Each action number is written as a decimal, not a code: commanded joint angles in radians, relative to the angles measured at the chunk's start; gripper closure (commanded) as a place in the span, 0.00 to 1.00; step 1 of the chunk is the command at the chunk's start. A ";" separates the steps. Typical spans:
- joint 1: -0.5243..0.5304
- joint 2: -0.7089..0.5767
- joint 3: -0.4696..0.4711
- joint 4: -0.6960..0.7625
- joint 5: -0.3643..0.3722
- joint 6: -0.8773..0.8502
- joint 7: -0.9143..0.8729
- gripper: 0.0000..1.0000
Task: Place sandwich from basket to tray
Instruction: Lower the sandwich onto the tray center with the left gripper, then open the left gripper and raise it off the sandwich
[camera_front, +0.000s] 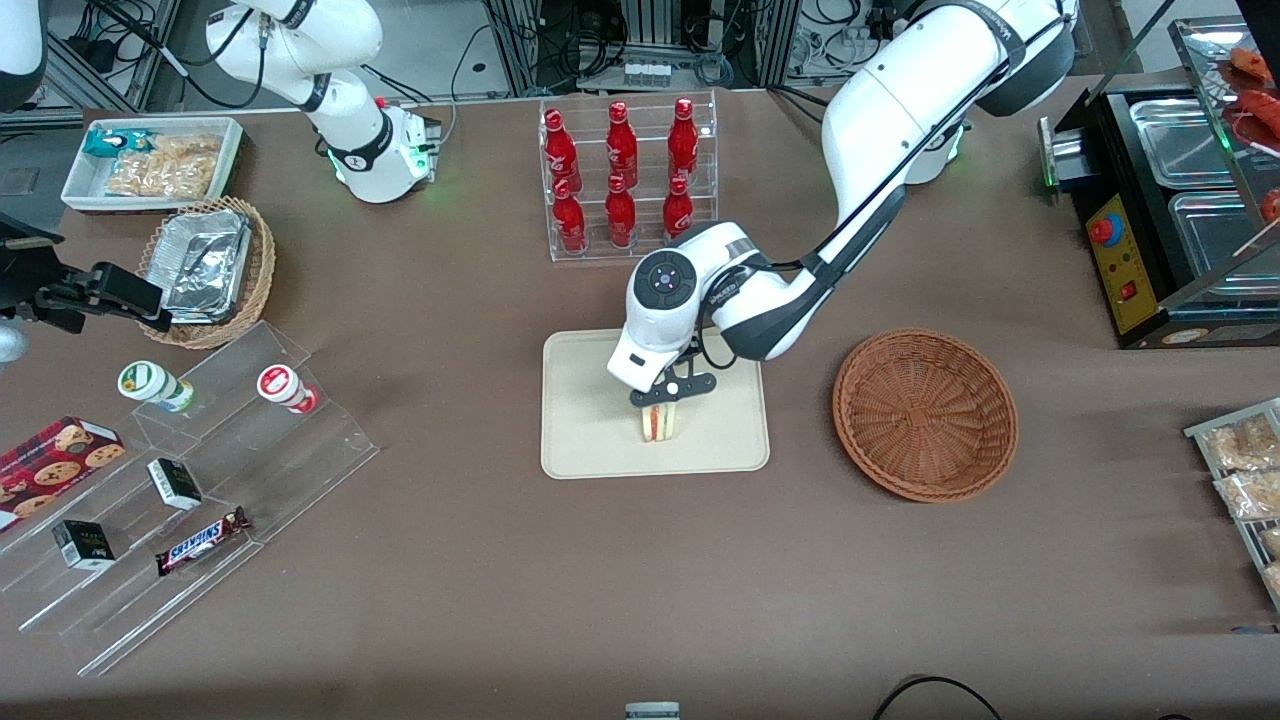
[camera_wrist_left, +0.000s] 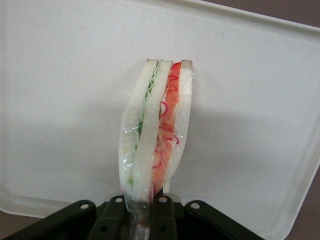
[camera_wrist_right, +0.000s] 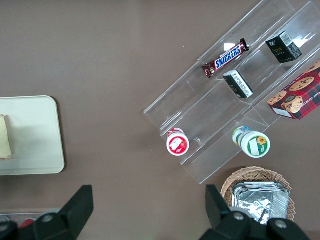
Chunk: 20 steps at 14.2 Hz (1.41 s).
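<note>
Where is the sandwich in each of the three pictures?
Front view: the sandwich stands on the tray, held by the gripper.
Left wrist view: the sandwich stands on edge over the tray, the gripper shut on it.
Right wrist view: only an edge of the sandwich shows, on the tray.
Shared landmark: the tray.

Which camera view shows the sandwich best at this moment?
The left wrist view: the sandwich fills it, cut edge up, red and green filling clear, pinched by the gripper over the tray. The front view shows it small under the arm, with the basket empty. The right wrist view catches only a sliver.
</note>
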 joint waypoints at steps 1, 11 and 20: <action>-0.004 0.010 -0.001 0.025 0.008 0.001 -0.010 0.00; 0.033 -0.137 0.001 0.051 0.007 -0.108 -0.013 0.00; 0.204 -0.272 -0.004 0.047 -0.026 -0.346 -0.005 0.00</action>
